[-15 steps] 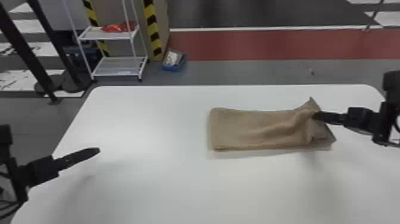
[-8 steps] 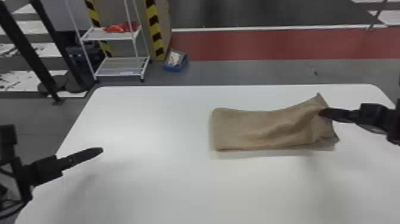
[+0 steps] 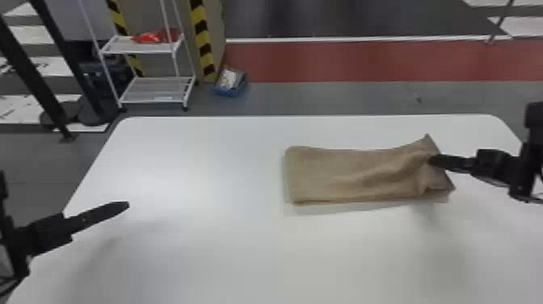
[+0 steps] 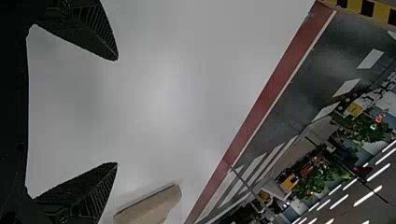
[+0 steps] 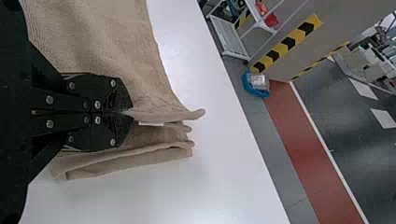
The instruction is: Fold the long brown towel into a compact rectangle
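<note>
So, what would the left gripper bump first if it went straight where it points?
Probably the white table; the towel looks to the side of the left gripper, though depth is unclear.

The left arm (image 3: 14, 246) is brought in from the left edge of the head view, and the left gripper (image 3: 127, 205) is angled inward and forward. Its two fingers are spread wide apart (a broad gap is left between their ribbed inner faces). The right arm (image 3: 527, 165) is extended inward from the right edge, with the right gripper (image 3: 431, 160) pointed toward the robot's left; its fingers are brought together, their tips nearly met.
</note>
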`<state>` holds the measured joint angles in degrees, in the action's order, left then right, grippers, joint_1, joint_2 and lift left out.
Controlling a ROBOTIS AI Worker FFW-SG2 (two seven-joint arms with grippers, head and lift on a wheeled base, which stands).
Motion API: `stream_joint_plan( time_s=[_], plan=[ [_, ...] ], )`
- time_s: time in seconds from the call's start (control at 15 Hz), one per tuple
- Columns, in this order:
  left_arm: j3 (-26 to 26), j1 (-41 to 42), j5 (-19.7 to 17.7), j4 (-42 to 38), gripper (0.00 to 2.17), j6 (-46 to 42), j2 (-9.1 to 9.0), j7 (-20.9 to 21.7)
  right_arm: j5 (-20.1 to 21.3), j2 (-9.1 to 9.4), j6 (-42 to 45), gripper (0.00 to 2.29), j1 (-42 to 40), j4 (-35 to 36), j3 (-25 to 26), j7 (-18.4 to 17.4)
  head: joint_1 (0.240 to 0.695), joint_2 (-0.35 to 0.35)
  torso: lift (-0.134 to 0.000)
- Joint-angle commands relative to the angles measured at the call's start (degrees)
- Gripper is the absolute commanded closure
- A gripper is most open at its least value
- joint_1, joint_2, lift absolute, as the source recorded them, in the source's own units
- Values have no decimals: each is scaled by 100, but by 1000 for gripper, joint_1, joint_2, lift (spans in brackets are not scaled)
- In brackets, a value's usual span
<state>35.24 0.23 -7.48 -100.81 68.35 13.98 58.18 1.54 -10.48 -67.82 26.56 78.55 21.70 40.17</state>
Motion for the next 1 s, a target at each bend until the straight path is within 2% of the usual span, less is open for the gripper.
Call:
stream_joint_plan(
  time_s=[0.0,0.07,0.13,0.2,0.4,0.6,0.67,0.8,0.93],
  plan=[
    [-9,-5,9,9,80,-1,17,0,-172,-16,-369,1231,-37,363,-69,79,695,54,-124],
    [0,-5,9,-9,80,17,8,0,-312,28,-632,1231,-29,644,142,97,695,57,-124],
    [9,-5,9,-18,80,17,17,0,-339,11,-650,1231,86,644,458,79,695,62,-124],
    [18,4,1,-18,80,-1,26,0,-259,-42,-632,1231,147,521,511,53,695,65,-124],
    [9,30,-26,-9,80,-18,8,18,48,46,317,1231,33,-279,265,-70,695,42,-124],
    [18,30,-26,-26,80,-18,26,53,92,46,370,1231,86,-384,177,-105,695,39,-124],
    [18,39,-17,-26,80,-18,26,53,83,28,282,1231,86,-358,185,-97,695,40,-124],
    [18,39,-8,-18,80,-18,44,53,-110,28,-228,1231,-46,178,203,-26,695,43,-124],
    [18,30,1,-44,80,-1,44,53,-251,-42,-685,1231,77,477,563,18,695,48,-124]
  ],
)
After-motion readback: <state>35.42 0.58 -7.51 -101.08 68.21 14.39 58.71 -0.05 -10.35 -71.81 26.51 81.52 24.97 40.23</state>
